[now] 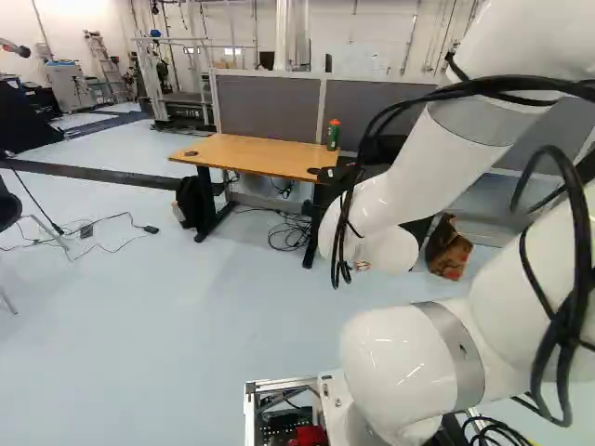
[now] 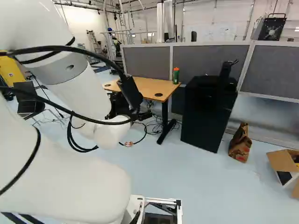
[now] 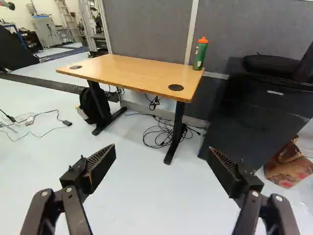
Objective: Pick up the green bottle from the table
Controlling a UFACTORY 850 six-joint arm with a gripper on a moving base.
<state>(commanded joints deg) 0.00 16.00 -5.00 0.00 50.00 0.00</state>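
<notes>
Approach step, as judged; no grasp made yet. The green bottle (image 3: 200, 55) with its orange cap is stood upright on the table (image 3: 132, 73), at the far right corner, just beside the grey partition (image 3: 146, 29); the gripper (image 3: 161, 151) is open, fingers spread wide, nothing held; the bottle is seen well ahead of it, beyond the table's near edge, with floor (image 1: 167, 325) between.

For the next move, the base (image 1: 331, 400) likely needs to be driven forward and the arm (image 1: 400, 200) turned a little to the right; the gripper then has to be brought level with the bottle's body, fingers either side, before closing; the bottle could be tipped or pushed against the partition if come at too fast.

In the way: the black cabinet (image 2: 205, 116) is placed right of the table, near the bottle's corner, so room on that side looks tight; the near right table leg (image 3: 175, 132) and tangled cables (image 3: 159, 132) on the floor should be kept clear of the base; a black backpack (image 3: 93, 105) is set by the left leg; farther right, a brown paper bag (image 2: 240, 143) and an open cardboard box (image 2: 282, 161).
</notes>
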